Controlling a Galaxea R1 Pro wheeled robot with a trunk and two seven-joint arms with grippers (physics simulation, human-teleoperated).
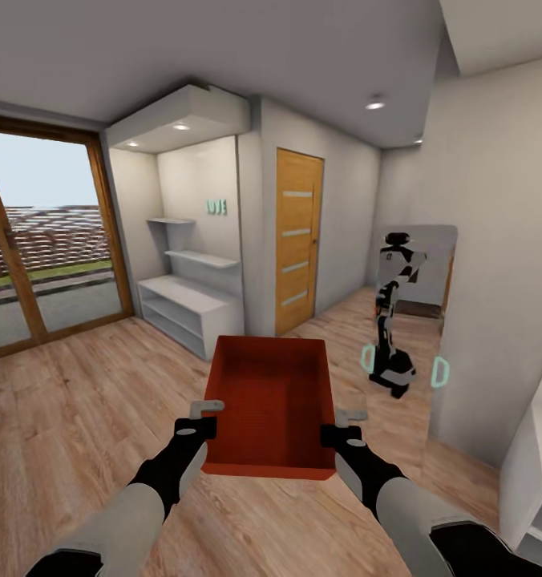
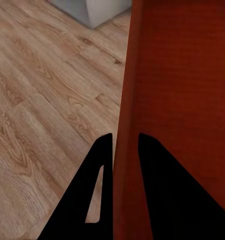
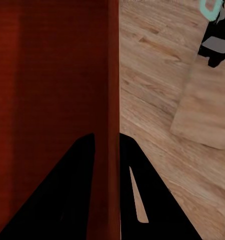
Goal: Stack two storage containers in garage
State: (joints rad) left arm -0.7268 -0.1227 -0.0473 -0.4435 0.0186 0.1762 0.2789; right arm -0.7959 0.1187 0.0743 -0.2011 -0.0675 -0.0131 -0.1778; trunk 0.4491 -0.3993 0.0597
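Room: light wood plank floor (image 1: 86, 417) throughout, white-grey walls, a large wood-framed glass door (image 1: 38, 240) at the left looking onto a lawn. Ahead, a recessed alcove with white built-in shelves (image 1: 187, 296); beside it a closed wooden door with pale slats (image 1: 297, 240). To the right, a tall wall mirror (image 1: 411, 320) shows the robot's own reflection. No dark grey floor and no red car in sight — this is not the garage.

Task's thing: one orange-red open-topped rectangular storage container (image 1: 271, 405), empty, carried level in front of the trunk, clear of the floor. The second container cannot be placed from these views.

Left gripper (image 2: 125, 145): its black fingers straddle the container's thin side wall, one inside and one outside, pressed onto it — clamped on the box. Right gripper (image 3: 106, 142): the same on the opposite wall, also clamped.

Step in hand, as I read it: transit, hauling the first container toward the garage. Placement not yet begun.

Next move calls for: driving the base on through a doorway while both pinches hold even. The walls are thin; uneven pull between the arms could tilt the box or let it slip. The route looks tight near the mirror and shelves, so the base should turn slowly.
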